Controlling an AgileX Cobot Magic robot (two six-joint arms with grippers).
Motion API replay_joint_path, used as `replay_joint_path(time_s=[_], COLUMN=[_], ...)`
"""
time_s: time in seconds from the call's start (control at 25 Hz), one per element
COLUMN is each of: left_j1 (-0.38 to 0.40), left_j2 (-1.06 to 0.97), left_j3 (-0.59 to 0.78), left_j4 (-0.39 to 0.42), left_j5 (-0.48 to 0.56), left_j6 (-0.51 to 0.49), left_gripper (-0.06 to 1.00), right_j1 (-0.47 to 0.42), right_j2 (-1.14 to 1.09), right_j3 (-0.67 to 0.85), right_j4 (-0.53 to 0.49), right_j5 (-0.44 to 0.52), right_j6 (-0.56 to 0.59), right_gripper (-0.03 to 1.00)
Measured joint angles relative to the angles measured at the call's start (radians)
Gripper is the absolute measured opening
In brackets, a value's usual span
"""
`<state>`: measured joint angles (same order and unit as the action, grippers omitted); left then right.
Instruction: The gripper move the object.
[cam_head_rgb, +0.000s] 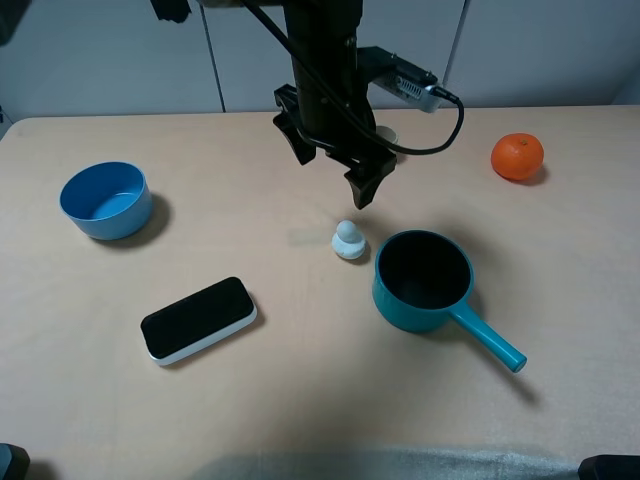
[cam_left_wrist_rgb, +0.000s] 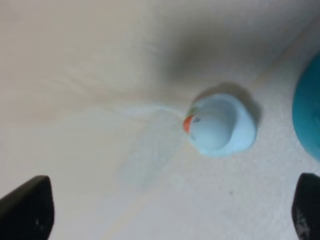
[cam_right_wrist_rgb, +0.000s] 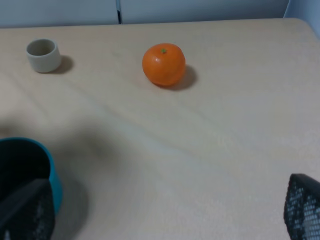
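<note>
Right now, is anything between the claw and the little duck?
No. The exterior high view shows only air between the open left gripper and the duck figurine.

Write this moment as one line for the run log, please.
phase: approach | left claw: open, above duck figurine, not touching | duck: upright on table, beside teal pot | right claw: open, idle

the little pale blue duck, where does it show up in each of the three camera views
Exterior high: the duck stands on the table near the middle, just left of the teal pot and below the left gripper.
Left wrist: right of centre, seen from above, between the open fingers.
Right wrist: not in it.
Shared landmark: the teal pot, at the edge of both wrist views.
</note>
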<state>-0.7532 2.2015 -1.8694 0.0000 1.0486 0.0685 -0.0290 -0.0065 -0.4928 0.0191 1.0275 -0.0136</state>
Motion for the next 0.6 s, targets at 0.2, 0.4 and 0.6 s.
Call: replay_joint_path(time_s=[0.2, 0.4, 0.6], left_j1=[0.016, 0.024, 0.03], left_j2=[-0.063, -0.134, -0.226], left_j3=[-0.003, -0.003, -0.003], left_j4=[0.01, 0.011, 0.014], left_j5=[0.054, 0.11, 0.112], left_j6=[0.0, 0.0, 0.0], left_gripper=[0.99, 0.99, 0.99], right_j1=[0.0, 0.0, 0.0], right_j2=[0.0, 0.0, 0.0], right_j3=[0.0, 0.0, 0.0], right_j4=[0.0, 0.0, 0.0], right_j5=[0.0, 0.0, 0.0], right_j6=[0.0, 0.0, 0.0], right_gripper=[0.69, 0.69, 0.69])
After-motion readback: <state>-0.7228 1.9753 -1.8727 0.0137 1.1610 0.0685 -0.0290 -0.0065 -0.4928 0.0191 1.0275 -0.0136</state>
